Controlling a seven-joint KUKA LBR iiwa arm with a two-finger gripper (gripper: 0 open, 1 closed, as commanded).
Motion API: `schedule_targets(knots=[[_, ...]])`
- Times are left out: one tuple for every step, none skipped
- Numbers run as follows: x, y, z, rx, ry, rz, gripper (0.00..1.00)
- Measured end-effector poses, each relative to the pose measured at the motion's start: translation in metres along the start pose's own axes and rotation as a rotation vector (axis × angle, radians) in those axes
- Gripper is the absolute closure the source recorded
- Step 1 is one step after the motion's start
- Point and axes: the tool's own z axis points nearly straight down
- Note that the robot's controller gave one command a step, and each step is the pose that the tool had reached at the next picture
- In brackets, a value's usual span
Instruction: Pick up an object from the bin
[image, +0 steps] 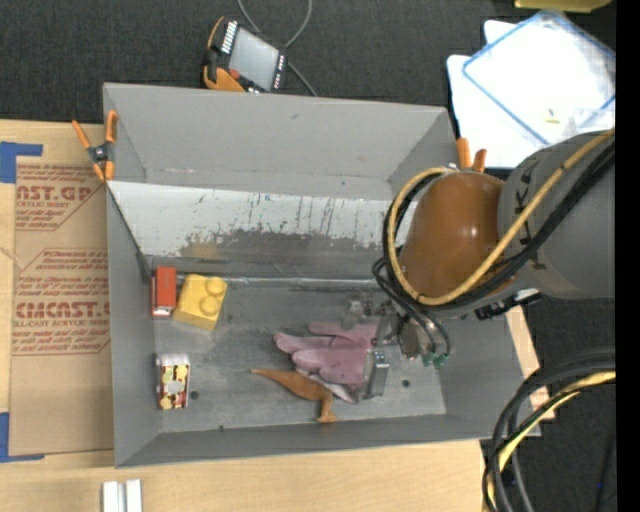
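Nearest the lens is the arm's orange-brown wrist cover (450, 235), ringed with yellow and black cables, hanging over the right side of the grey bin (270, 130). Below it the gripper (378, 350) is down at floor level, against the right end of a pink, floppy-looking thing (325, 352) that lies flat a little right of the bin's middle. Whether the gripper is open or closed on that piece cannot be told from this angle, since the wrist hides much of it. A thin orange-brown toy lizard (300, 385) lies just in front of the pink thing and seems to touch its lower edge. Well apart, at the left, sit a yellow brick (200, 300) beside a red block (163, 291), and a small printed box (173, 382) nearer the front wall. The main risk, as I judge it, is a shallow bite: catching only the limp edge could let the pink piece slide out on the lift. The lizard could also be dragged along or flicked aside, and the gripper stands close enough to the right-hand slope to scrape it.
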Motion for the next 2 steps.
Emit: schedule_targets(knots=[[-0.002,0.034,0.079,-0.001,0.002,-0.03,0.0],[-0.011,0.026,0.049,-0.001,-0.01,0.34,0.0]])
